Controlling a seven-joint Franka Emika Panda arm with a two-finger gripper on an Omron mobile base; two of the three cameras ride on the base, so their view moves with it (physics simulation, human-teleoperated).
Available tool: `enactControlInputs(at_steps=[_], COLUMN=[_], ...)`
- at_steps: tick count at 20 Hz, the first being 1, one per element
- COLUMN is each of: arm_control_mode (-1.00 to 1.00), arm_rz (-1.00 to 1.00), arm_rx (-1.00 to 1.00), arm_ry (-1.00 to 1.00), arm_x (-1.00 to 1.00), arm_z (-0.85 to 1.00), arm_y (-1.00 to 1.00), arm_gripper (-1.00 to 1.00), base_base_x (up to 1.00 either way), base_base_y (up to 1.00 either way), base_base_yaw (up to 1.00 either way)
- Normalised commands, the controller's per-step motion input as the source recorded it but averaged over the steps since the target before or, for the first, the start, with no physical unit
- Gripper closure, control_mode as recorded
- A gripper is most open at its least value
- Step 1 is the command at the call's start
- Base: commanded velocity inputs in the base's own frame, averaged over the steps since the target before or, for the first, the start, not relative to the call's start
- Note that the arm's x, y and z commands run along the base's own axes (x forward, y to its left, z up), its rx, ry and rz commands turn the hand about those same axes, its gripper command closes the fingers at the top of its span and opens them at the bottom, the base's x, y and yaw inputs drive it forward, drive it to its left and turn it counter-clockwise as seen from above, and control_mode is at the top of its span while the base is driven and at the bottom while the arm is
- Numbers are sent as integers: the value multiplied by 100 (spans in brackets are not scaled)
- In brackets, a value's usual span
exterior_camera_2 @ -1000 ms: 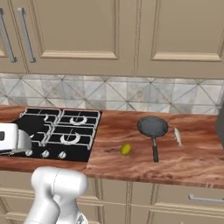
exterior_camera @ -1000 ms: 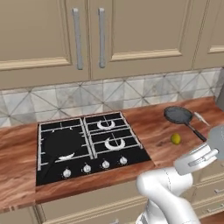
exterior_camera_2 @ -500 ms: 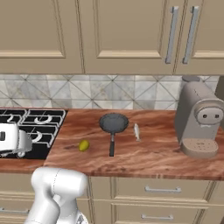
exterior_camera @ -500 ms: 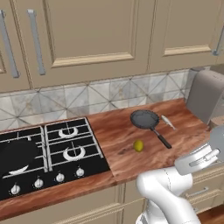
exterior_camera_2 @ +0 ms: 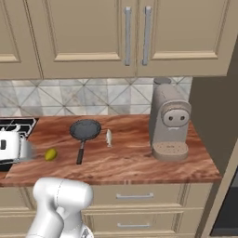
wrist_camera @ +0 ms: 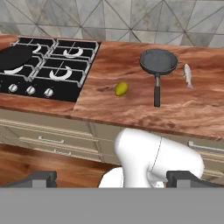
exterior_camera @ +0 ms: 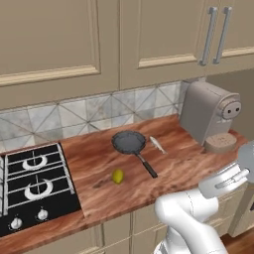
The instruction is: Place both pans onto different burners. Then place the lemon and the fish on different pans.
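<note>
Wood counter [wrist_camera: 131,103], left to right: hob [wrist_camera: 43,65] with black pan [wrist_camera: 15,57] on a far-left burner; lemon [wrist_camera: 121,89] near hob's edge; grey pan [wrist_camera: 158,61], handle pointing near; fish [wrist_camera: 187,75] just right. Gripper [wrist_camera: 111,178] fingers wide apart, nothing held.

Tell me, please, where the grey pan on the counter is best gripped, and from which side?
Probably by the long thin handle, from above, pincer across it. The grey pan lies flat on the counter, handle pointing toward the front edge, clear of the lemon and fish.
</note>
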Motion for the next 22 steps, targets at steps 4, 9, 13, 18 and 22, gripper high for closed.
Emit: enactControlInputs(at_steps=[4,9,13,18,22], arm_control_mode=[100,100,100,100,-100], arm_rz=[0,0,0,0,-2], arm_rx=[0,0,0,0,0], arm_ry=[0,0,0,0,0], arm_x=[0,0,0,0,20], arm_z=[0,0,0,0,0], arm_y=[0,0,0,0,-7], arm_gripper=[-100,-100,-100,-100,-100], base_base_x=[31,50,66,62,28], base_base_y=[-22,-7,0,-4,-2], base_base_yaw=[-13,-8,-3,-3,-2])
